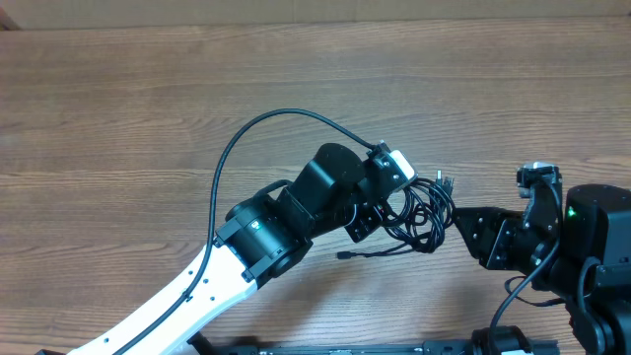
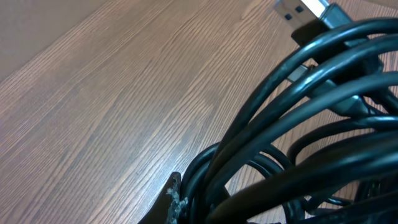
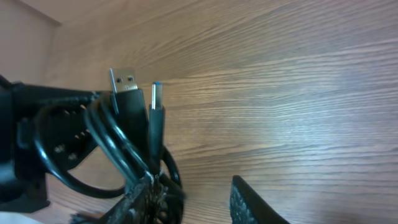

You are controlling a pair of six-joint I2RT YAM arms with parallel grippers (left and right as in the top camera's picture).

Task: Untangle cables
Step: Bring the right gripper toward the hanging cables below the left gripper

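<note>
The cables (image 1: 426, 212) are a bundle of thin black loops right of the table's middle, with one plug end trailing at the front (image 1: 343, 254). My left gripper (image 1: 387, 212) is shut on the bundle's left side. In the left wrist view the cables (image 2: 311, 93) fill the right half of the frame, pressed against one finger (image 2: 174, 199). My right gripper (image 1: 456, 225) points left at the bundle's right edge. Seen from the right wrist, it (image 3: 196, 199) is open with bare wood in the gap. Its left finger (image 3: 146, 196) touches the cables (image 3: 124, 146). Two USB plugs (image 3: 124, 81) stick up.
The left arm's thick black camera wire (image 1: 256, 128) arcs over the wooden table (image 1: 118, 118) behind the arm. The right arm's base (image 1: 601, 247) sits at the right edge. A black rail (image 1: 345, 347) runs along the front edge.
</note>
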